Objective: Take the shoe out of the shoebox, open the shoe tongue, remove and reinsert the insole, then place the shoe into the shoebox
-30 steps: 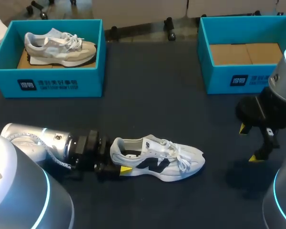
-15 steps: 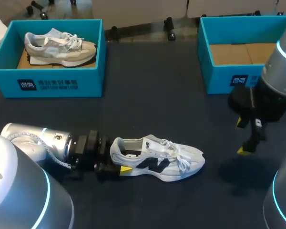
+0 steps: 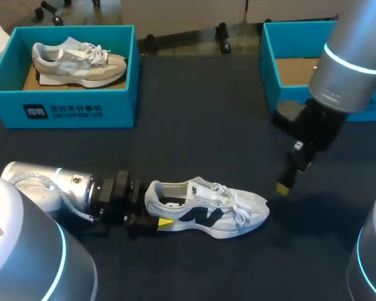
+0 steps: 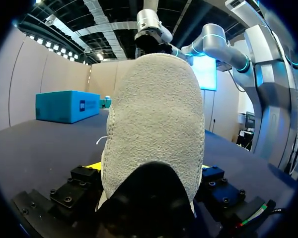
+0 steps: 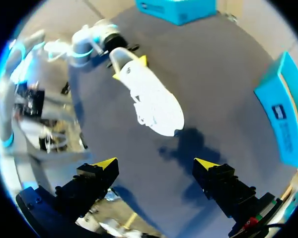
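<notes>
The shoe (image 3: 207, 210) was logged on the desk (image 3: 200, 138), long axis 9-to-3 o'clock, heel clamped in the left hand (image 3: 155, 212) at 9, while the right hand (image 3: 289, 168), spread wide and empty, was noted just beyond the toe at 2 o'clock.

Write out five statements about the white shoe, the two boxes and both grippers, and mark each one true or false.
1. The white shoe lies on the table, outside both boxes. True.
2. The right gripper is shut on the white shoe's toe. False: its fingers are open and clear of the shoe.
3. The left gripper holds the white shoe at its heel. True.
4. The right box holds a shoe. False: what shows of its floor is bare cardboard.
5. The left box is empty. False: a beige shoe lies in it.
</notes>
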### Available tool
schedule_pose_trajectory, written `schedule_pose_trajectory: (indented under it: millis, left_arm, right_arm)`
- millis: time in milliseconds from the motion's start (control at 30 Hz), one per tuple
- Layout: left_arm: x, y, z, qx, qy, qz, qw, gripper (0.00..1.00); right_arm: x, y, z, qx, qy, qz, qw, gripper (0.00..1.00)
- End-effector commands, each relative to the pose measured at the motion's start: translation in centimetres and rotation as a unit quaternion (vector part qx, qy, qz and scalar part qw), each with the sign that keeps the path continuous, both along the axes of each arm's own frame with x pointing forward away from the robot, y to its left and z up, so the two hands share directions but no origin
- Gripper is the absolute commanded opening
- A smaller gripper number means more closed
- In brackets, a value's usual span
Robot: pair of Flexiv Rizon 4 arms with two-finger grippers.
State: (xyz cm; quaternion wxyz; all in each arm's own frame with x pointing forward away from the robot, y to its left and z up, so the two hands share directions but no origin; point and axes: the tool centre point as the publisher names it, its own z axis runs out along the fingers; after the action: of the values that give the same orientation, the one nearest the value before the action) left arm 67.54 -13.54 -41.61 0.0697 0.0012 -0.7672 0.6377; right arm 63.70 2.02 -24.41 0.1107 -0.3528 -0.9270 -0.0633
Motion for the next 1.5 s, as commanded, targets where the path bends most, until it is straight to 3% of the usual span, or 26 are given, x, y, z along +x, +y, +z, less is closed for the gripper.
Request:
schedule_pose_trajectory:
  millis: [33,167,467,700,867,1300,1500]
  left_arm:
    - [0.0,0.0,0.1,0.001,0.000,0.001,1.000,0.00]
    - [0.0,0.0,0.1,0.001,0.000,0.001,1.000,0.00]
    - [0.0,0.0,0.1,0.001,0.000,0.001,1.000,0.00]
    - [0.0,0.0,0.1,0.001,0.000,0.001,1.000,0.00]
    - [0.0,0.0,0.1,0.001,0.000,0.001,1.000,0.00]
    - [0.0,0.0,0.1,0.001,0.000,0.001,1.000,0.00]
    - [0.0,0.0,0.1,0.001,0.000,0.001,1.000,0.00]
  right_arm:
    - [0.7,0.9,-0.1,-0.052,0.053,-0.157,0.985,1.00]
    - [0.7,0.9,-0.1,-0.052,0.053,-0.157,0.985,1.00]
    - [0.0,7.0,0.2,-0.167,0.045,-0.332,0.927,1.00]
    - [-0.2,11.3,0.6,-0.232,0.015,-0.381,0.895,1.00]
    - [-0.2,12.7,0.5,-0.259,-0.003,-0.416,0.872,1.00]
    - [-0.7,12.3,0.6,-0.247,-0.005,-0.419,0.873,1.00]
    - [-0.1,15.1,-0.3,-0.282,-0.043,-0.435,0.854,1.00]
